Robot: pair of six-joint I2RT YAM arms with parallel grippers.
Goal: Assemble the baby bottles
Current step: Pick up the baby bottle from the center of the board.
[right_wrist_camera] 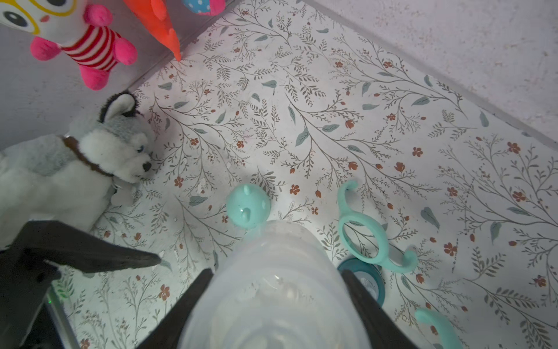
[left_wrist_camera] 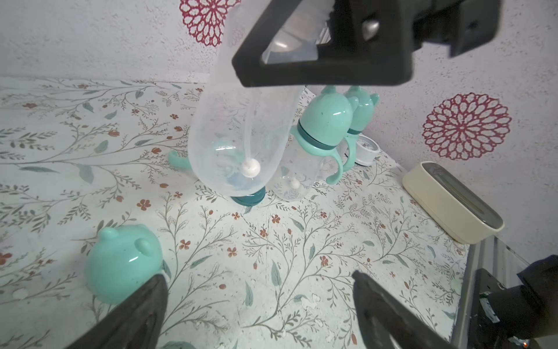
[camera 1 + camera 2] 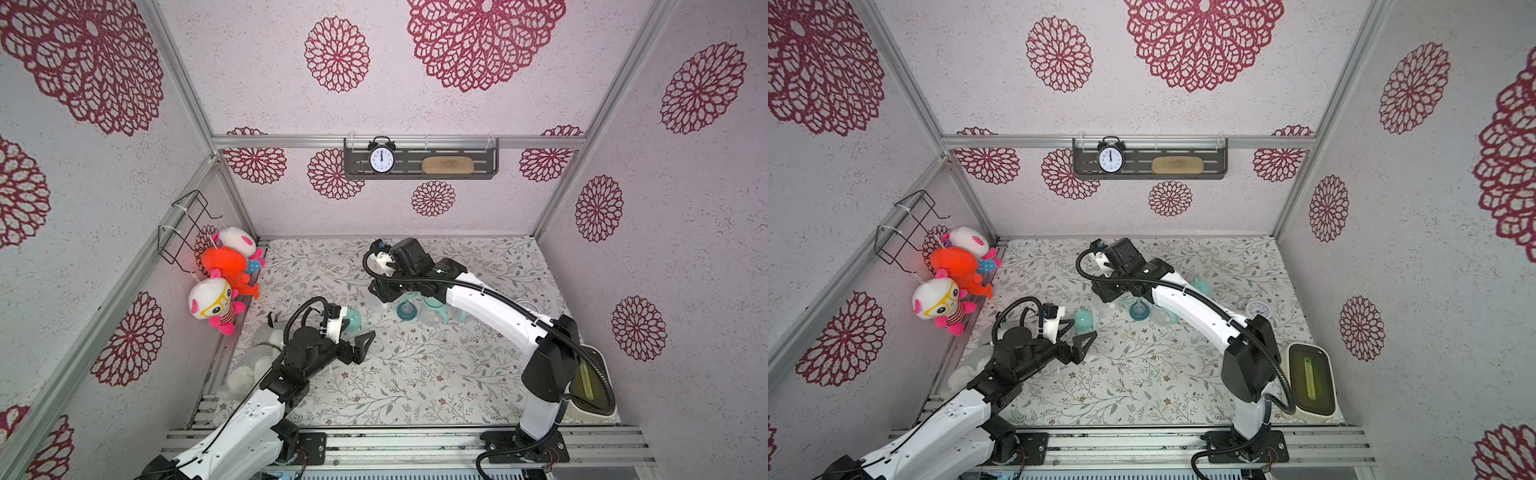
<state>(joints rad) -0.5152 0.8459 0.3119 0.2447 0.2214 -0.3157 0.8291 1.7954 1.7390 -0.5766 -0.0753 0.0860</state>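
My right gripper [image 1: 276, 272] is shut on a bare clear bottle body [image 2: 238, 145] and holds it tilted well above the mat; in a top view that gripper [image 3: 384, 291] sits mid-table. Under and beside the bottle lie a dark teal nipple collar [image 1: 365, 281] and a loose mint two-handled ring [image 1: 368, 232]. A loose mint eared cap [image 2: 120, 263] rests on the mat beside one finger of my open, empty left gripper [image 2: 259, 278], also in a top view [image 3: 353, 332]. Two assembled baby bottles [image 2: 326, 121] [image 2: 360, 111] stand to the right of the held one.
A small white clock [image 2: 367, 148] lies by the assembled bottles. A cream box [image 2: 453, 202] sits at the right edge. A plush husky [image 1: 90, 157] lies at the left wall, with hanging plush toys [image 3: 224, 282] above it. A shelf [image 3: 457, 176] with an alarm clock hangs on the back wall.
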